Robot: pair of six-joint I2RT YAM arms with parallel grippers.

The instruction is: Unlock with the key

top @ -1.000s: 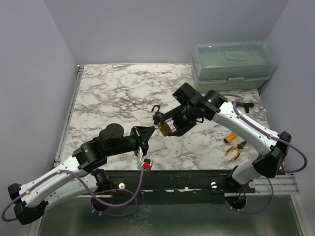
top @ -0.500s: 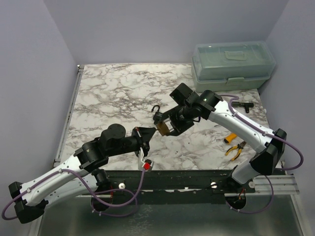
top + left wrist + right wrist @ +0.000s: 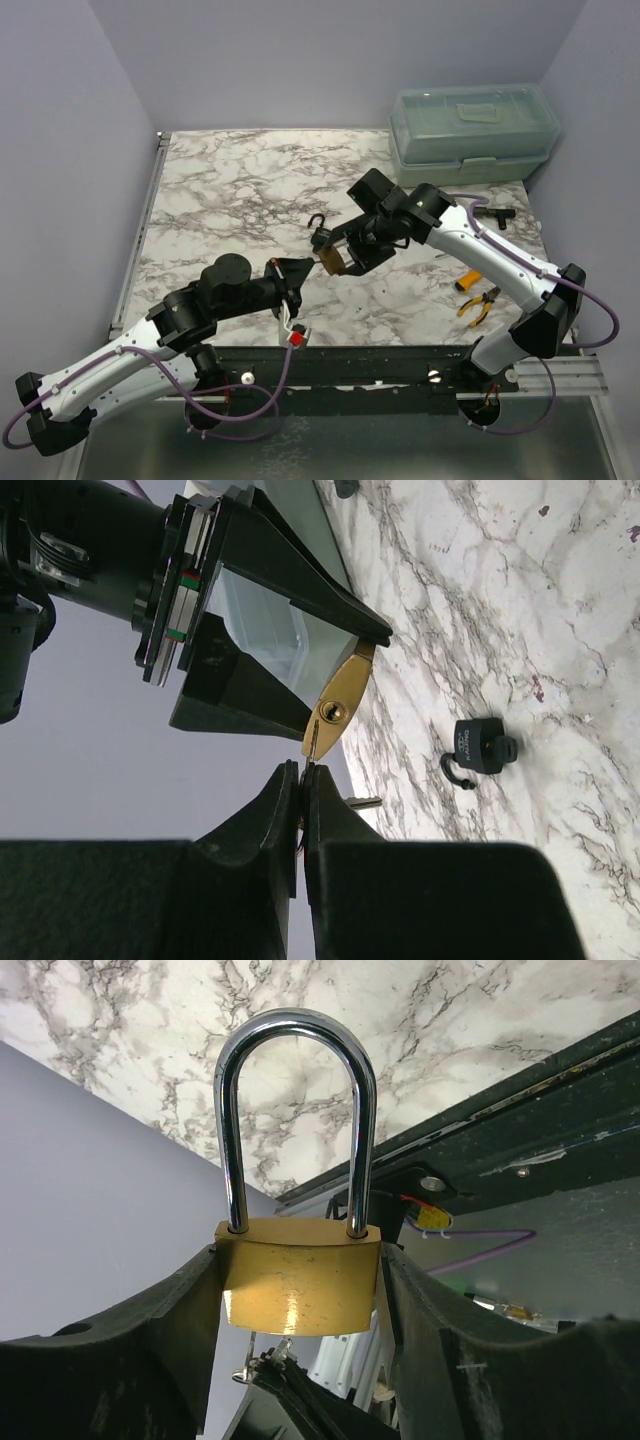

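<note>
The right gripper point(image 3: 298, 1278) clamps the chrome-shackled brass padlock point(image 3: 300, 1295), probably heavy and slick, by its body's sides above the marble table point(image 3: 230, 190), while the left gripper point(image 3: 302, 772) pinches the thin silver key point(image 3: 312, 743) at the keyway.

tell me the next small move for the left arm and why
Probably ease the left gripper forward to seat the key deeper: its tip looks only just at the keyhole of the brass padlock, which the right gripper holds, shackle closed.

No readable text.
The small black padlock point(image 3: 478, 750) carries a pale printed mark, too small and blurred to make out.
</note>
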